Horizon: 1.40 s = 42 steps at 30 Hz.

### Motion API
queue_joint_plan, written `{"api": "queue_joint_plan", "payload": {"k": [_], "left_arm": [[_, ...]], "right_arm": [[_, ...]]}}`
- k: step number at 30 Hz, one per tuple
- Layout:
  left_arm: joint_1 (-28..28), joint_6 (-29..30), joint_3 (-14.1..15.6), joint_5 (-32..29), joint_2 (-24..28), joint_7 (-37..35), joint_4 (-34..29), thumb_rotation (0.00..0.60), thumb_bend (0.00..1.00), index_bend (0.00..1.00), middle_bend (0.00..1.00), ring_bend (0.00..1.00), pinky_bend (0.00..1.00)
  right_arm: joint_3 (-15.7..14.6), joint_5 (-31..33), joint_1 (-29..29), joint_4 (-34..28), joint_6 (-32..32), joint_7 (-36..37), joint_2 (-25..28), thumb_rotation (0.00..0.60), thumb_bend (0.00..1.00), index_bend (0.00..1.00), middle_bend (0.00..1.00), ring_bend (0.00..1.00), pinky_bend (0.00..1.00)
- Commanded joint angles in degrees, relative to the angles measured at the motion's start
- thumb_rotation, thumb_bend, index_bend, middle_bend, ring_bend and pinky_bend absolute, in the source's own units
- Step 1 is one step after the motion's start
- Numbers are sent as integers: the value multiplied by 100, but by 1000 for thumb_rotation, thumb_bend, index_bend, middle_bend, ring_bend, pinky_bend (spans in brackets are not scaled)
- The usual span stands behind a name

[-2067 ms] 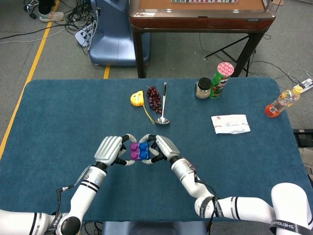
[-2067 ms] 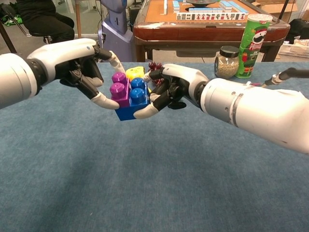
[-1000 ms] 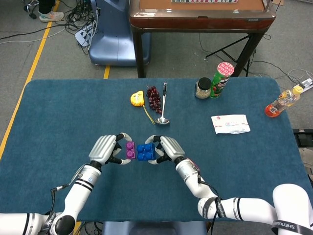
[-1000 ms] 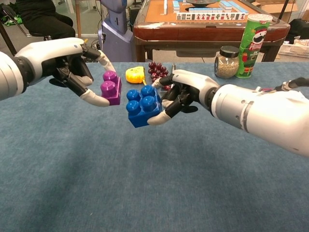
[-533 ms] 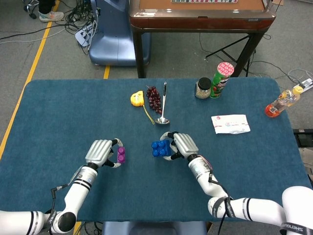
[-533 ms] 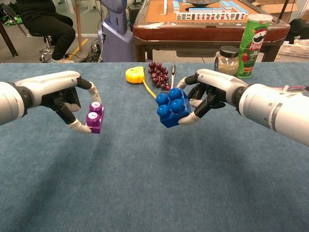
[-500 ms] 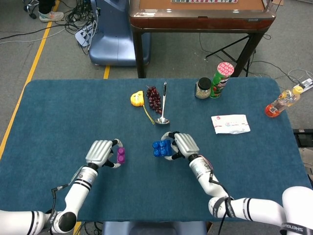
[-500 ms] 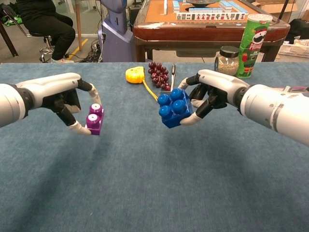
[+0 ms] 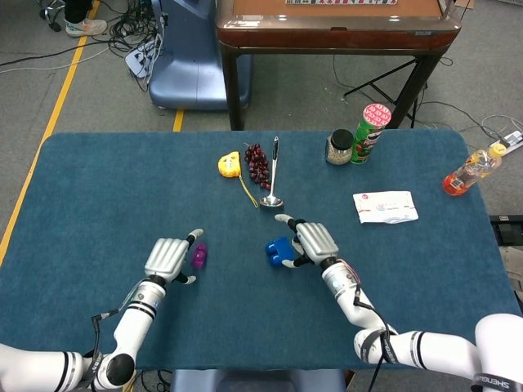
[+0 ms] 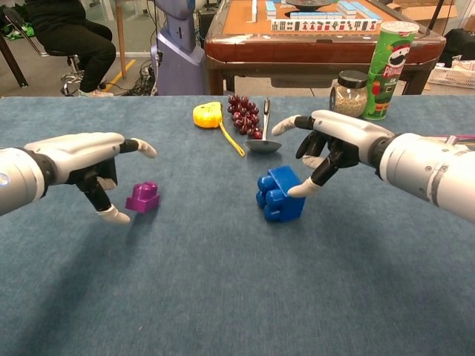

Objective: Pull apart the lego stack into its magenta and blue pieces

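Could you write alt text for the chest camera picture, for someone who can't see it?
Two white robot hands hover open over a blue cloth table, a magenta lego piece lying by the left hand and a blue lego piece by the right hand. Behind lie grapes and a ladle.

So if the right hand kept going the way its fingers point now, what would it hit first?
Probably the blue lego piece: the right hand has its fingers open just beside it, and one fingertip looks to be touching it already.

A magenta plastic lego piece [image 10: 143, 197] and a blue plastic lego block [image 10: 280, 194] lay on the teal carpeted tabletop [image 10: 223, 297].
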Motion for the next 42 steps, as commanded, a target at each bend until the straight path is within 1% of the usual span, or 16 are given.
{"api": "queue_joint_plan", "payload": {"k": [1, 6, 9, 10, 12, 13, 15, 17, 19, 20, 22, 26, 28, 31, 36, 42], "left_arm": [[94, 115, -10, 42, 117, -70, -147, 600, 28, 113, 1000, 982, 1000], [422, 572, 52, 691, 401, -433, -314, 600, 28, 113, 995, 881, 1000], [622, 890, 52, 1062, 669, -594, -392, 600, 29, 113, 932, 797, 996], [702, 1008, 37, 1210, 793, -679, -421, 600, 29, 113, 881, 756, 986], [822, 1196, 8, 1459, 981, -818, -444, 600, 29, 138, 825, 713, 969], [906, 1319, 1, 1618, 1100, -899, -459, 600, 29, 177, 811, 706, 964], [1031, 1478, 8, 1831, 1301, -984, -513, 600, 29, 224, 814, 707, 964], [1174, 1630, 63, 2090, 1548, -1032, -574, 600, 29, 231, 801, 692, 959], [1293, 1592, 177, 2246, 1898, -1066, -720, 600, 29, 220, 699, 637, 910], [1336, 1570, 222, 2314, 2053, -1073, -770, 600, 29, 207, 608, 575, 873], [1425, 1580, 299, 2501, 2325, -1087, -806, 600, 29, 186, 491, 485, 837], [1720, 1767, 439, 3009, 2726, -1414, -737, 600, 28, 170, 353, 353, 666], [1908, 1857, 510, 3309, 2889, -1915, -676, 600, 29, 173, 331, 333, 626], [2233, 2165, 594, 3684, 2964, -2471, -356, 600, 29, 186, 330, 330, 624], [2726, 2559, 749, 3989, 2928, -2737, 160, 600, 28, 204, 330, 330, 624], [3113, 2742, 819, 4098, 2849, -2891, 585, 600, 28, 210, 330, 331, 624]], "right_arm": [[0, -234, -93, -143, 80, 128, 144, 600, 0, 158, 1000, 1000, 1000], [-129, -710, -297, -585, 368, 35, 655, 600, 0, 166, 1000, 994, 1000], [-237, -942, -492, -937, 654, -136, 1061, 600, 0, 320, 995, 961, 1000], [-284, -1035, -578, -1071, 769, -196, 1234, 600, 0, 360, 979, 940, 1000], [-363, -1181, -707, -1253, 925, -282, 1504, 600, 0, 377, 926, 893, 992], [-437, -1327, -782, -1353, 988, -314, 1708, 600, 0, 377, 874, 849, 974], [-580, -1633, -885, -1446, 1017, -242, 2052, 600, 0, 377, 782, 767, 895], [-755, -1992, -1022, -1463, 1084, -134, 2442, 600, 0, 377, 663, 656, 720], [-888, -2302, -1214, -1399, 1336, -133, 2701, 600, 0, 377, 569, 558, 583], [-934, -2417, -1309, -1358, 1481, -157, 2774, 600, 0, 377, 540, 525, 550], [-1015, -2607, -1484, -1292, 1736, -215, 2919, 600, 0, 377, 480, 459, 503], [-1121, -2818, -1832, -1279, 2161, -281, 3308, 600, 0, 377, 407, 376, 467], [-1185, -2888, -1990, -1323, 2290, -228, 3516, 600, 0, 377, 386, 351, 466], [-1304, -2980, -2215, -1364, 2433, -222, 3811, 600, 0, 377, 372, 330, 447], [-1442, -3061, -2637, -1286, 2781, -395, 4004, 600, 0, 377, 365, 315, 436], [-1425, -2986, -3062, -1065, 3197, -362, 4049, 600, 0, 377, 365, 314, 435]]}}
